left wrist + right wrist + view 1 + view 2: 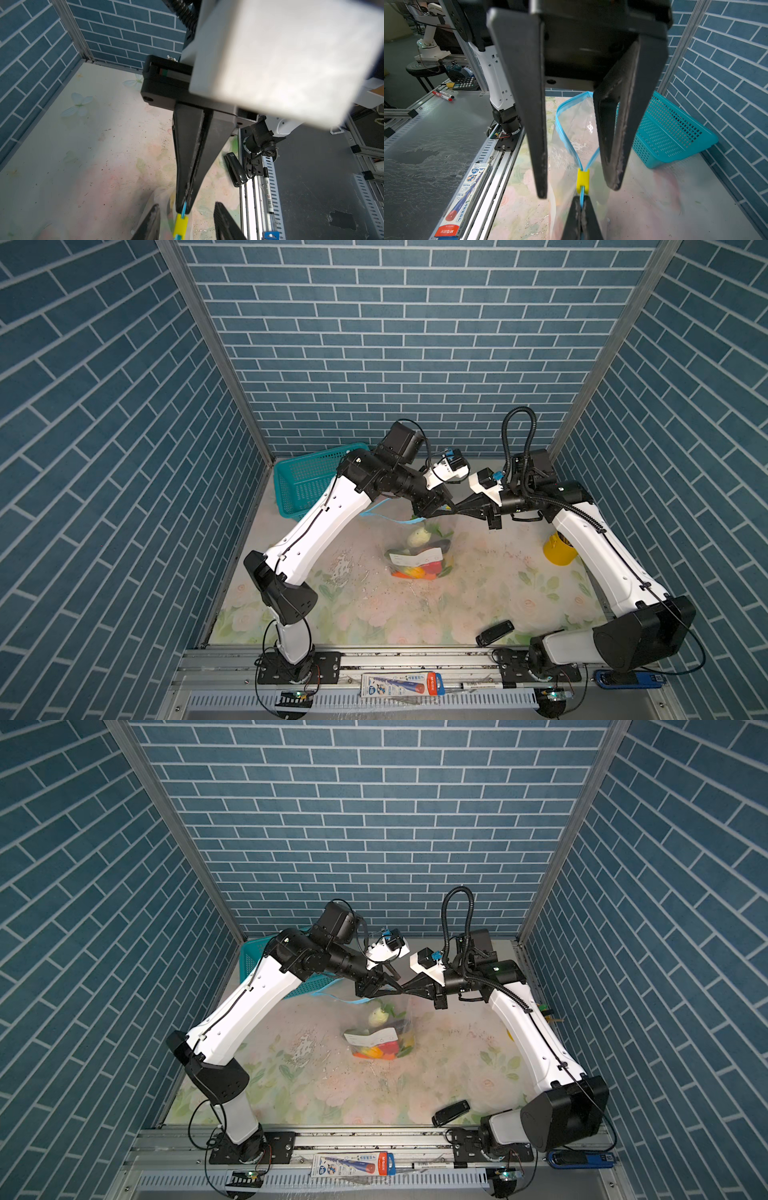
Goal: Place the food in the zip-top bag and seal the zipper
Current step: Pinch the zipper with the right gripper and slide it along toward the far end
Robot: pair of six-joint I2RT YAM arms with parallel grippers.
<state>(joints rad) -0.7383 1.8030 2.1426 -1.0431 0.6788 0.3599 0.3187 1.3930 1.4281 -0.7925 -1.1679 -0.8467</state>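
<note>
The zip-top bag (428, 537) hangs at the table's middle from its zipper (566, 133), its bottom resting on the table. The food (419, 570) shows through it, above and below a white label (415, 558). My right gripper (581, 200) is shut on the zipper strip right beside the yellow slider (582, 179). My left gripper (186, 207) is open, one finger (537, 145) on each side of the slider with gaps. Beyond the slider the blue strip splits into an open loop. In both top views the two grippers meet tip to tip (453, 508) (401, 989).
A teal mesh basket (307, 481) lies tipped against the back left wall. A yellow cup (559, 549) stands at the right beside the right arm. A black stapler (494, 632) lies near the front edge. A pencil box (401, 684) rests on the front rail.
</note>
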